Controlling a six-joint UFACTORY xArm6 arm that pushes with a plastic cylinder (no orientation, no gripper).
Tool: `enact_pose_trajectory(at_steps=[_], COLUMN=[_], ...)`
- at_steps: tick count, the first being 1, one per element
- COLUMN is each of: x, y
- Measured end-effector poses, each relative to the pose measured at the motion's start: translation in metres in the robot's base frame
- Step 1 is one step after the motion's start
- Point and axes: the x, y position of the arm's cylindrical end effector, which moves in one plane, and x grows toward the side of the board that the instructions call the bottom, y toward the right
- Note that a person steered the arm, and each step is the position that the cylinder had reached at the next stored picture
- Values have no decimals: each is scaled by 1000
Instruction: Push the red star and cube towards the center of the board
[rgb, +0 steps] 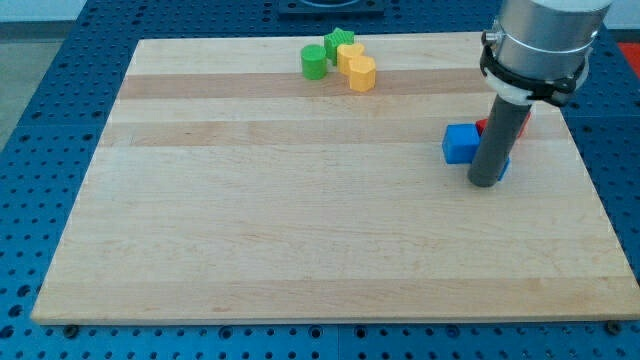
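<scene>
My tip (487, 182) rests on the board at the view's right. A blue cube (459, 143) sits just to its left, touching or nearly touching the rod. A red block (482, 127), its shape hidden, shows in slivers behind the rod, with more red (526, 121) on the rod's right side. A small bit of blue (506, 166) shows to the right of the rod's lower end. The rod covers most of the red block.
At the view's top centre stands a cluster: a green cylinder (314, 62), a green star-like block (339, 44), and two yellow blocks (350, 55) (362, 74). The wooden board (300, 220) lies on a blue perforated table (50, 120).
</scene>
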Motion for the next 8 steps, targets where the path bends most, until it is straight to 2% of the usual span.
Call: enact_pose_trajectory(at_steps=[3, 4, 5, 6, 7, 8], x=[22, 15, -15, -59, -86, -91], y=[15, 59, 95, 95, 73, 30])
